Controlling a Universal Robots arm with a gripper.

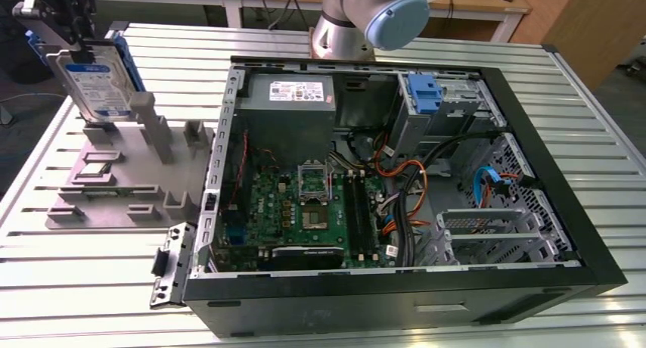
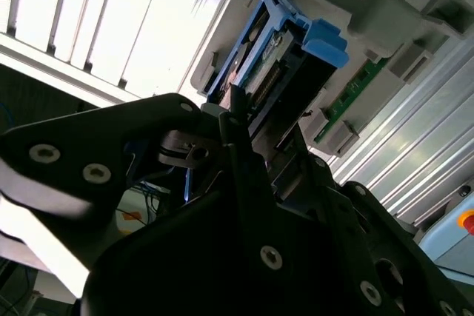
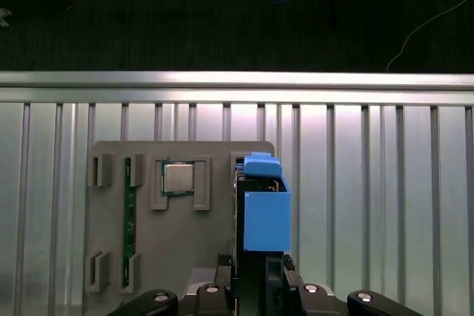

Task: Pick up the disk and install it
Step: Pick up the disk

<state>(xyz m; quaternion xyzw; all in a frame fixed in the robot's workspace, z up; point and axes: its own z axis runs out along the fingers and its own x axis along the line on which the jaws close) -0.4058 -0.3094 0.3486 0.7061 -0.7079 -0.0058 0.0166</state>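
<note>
Slatted aluminium tabletop (image 1: 333, 329) bears a grey moulded fixture tray (image 1: 111, 191) and an open black computer case (image 1: 404, 306). At the case's ten o'clock, the black gripper (image 1: 69, 38), fingers closed, clamps the upright silver blue-railed disk (image 1: 96, 83). It is probably best raised vertically, untilted, clear of its slot.

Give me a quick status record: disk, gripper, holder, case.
disk: upright at the grey holder, on the exterior view's left
gripper: shut on the disk's upper edge
holder also carries: chip, green memory stick
computer case: open, disk not yet inside
</note>
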